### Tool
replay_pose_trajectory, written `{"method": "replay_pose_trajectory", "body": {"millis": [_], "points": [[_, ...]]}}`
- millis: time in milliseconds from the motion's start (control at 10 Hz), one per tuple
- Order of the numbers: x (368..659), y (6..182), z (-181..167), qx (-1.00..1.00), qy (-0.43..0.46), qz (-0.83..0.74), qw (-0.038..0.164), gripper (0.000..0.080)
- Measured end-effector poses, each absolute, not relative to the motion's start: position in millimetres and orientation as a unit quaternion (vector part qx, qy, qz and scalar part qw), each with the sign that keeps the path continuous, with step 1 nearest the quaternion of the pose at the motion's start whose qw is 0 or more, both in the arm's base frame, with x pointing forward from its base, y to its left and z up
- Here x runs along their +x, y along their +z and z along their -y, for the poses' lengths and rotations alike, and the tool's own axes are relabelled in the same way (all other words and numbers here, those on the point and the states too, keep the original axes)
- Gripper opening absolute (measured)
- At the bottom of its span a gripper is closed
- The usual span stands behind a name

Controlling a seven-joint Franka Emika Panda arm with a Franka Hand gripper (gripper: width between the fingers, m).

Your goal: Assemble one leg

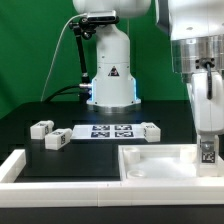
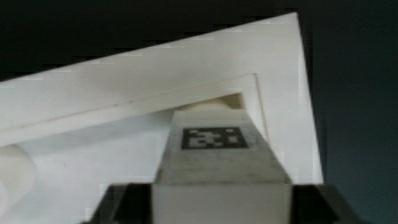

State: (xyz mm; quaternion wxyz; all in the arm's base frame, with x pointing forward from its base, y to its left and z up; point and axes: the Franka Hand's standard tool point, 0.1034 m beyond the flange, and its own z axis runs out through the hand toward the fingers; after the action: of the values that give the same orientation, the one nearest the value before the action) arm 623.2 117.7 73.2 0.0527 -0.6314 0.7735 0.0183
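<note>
My gripper is at the exterior view's right, opening around a white leg with a black-and-white tag, upright over the corner of the large white rimmed tray part. In the wrist view the leg runs from between my black fingers down to the tray's inner corner; whether it touches the tray I cannot tell. Three more legs lie on the black table: two at the left and one by the marker board.
The marker board lies at mid-table. The robot base stands behind it. A white rail runs along the front left edge.
</note>
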Motion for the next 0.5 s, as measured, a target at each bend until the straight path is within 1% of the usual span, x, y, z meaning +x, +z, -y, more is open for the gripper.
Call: {"method": "replay_pose_trajectory", "body": {"millis": [100, 200, 500], "points": [[623.2, 73.1, -117.6, -0.646, 0.018, -0.761, 0.053, 0.0521], [623.8, 73.6, -117.0, -0.658, 0.019, -0.751, 0.051, 0.0621], [622.8, 74.3, -117.1, -0.77, 0.016, -0.636, 0.048, 0.0645]]}}
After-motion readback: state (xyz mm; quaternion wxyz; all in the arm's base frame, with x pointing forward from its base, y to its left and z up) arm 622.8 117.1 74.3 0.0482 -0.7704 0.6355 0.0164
